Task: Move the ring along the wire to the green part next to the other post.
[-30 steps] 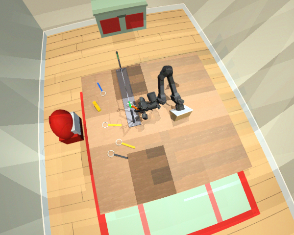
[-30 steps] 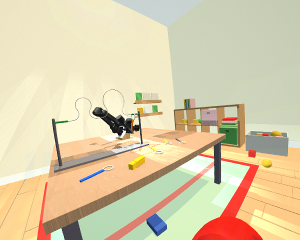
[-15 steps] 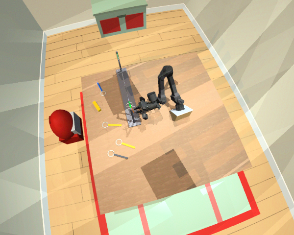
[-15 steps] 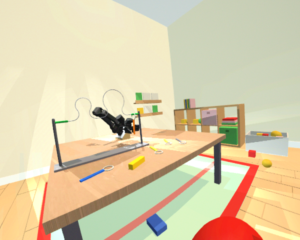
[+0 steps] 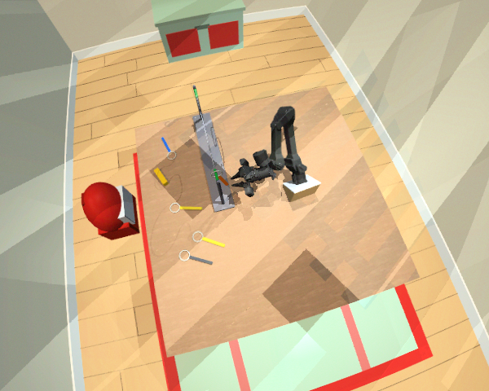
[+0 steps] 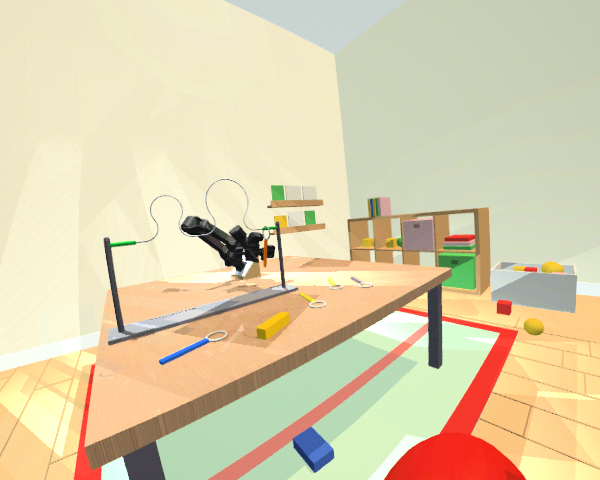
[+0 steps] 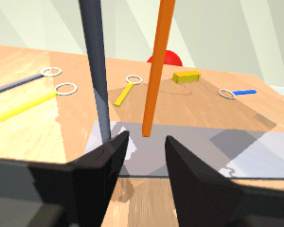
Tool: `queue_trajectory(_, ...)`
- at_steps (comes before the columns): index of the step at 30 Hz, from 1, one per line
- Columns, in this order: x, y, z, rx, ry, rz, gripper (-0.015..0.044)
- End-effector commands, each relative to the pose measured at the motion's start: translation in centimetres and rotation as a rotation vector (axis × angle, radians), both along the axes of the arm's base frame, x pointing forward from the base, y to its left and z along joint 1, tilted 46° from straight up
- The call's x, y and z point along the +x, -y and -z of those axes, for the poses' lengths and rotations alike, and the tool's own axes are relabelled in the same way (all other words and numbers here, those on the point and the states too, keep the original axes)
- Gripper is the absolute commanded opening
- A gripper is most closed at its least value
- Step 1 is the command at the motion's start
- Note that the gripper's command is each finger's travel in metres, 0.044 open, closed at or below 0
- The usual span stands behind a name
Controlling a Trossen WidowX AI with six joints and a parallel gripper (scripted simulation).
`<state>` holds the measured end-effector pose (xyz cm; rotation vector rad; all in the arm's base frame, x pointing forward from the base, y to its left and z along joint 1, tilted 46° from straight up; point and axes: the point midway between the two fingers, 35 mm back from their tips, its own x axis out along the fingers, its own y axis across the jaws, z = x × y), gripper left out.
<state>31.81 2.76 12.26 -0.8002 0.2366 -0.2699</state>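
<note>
Slim straight orange handle (image 7: 156, 66) hanging upright, free before the released gripper (image 7: 144, 163).

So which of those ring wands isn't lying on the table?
The orange-handled ring wand: it hangs from the wire's green end by a post; the blue, yellow and grey ones lie flat.

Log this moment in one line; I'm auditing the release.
claw: open, holding nothing | orange handle: hanging free in front of fingers | ring: on green wire by post
</note>
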Motion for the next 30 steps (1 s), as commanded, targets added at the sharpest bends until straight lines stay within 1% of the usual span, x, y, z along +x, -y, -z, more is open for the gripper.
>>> queue_trajectory(1, -0.6, -0.1, 0.0, 0.004, -0.001, 0.004, 0.0160)
queue_trajectory(21, -0.6, -0.1, 0.0, 0.004, -0.001, 0.004, 0.0160)
queue_trajectory(23, -1.0, -0.4, -0.1, 0.000, -0.002, 0.000, 0.0212)
queue_trajectory(28, -4.8, -1.6, -0.5, 0.000, -0.004, 0.000, 0.0344)
queue_trajectory(30, -5.3, -1.7, -0.5, -0.001, -0.003, 0.000, 0.0396)
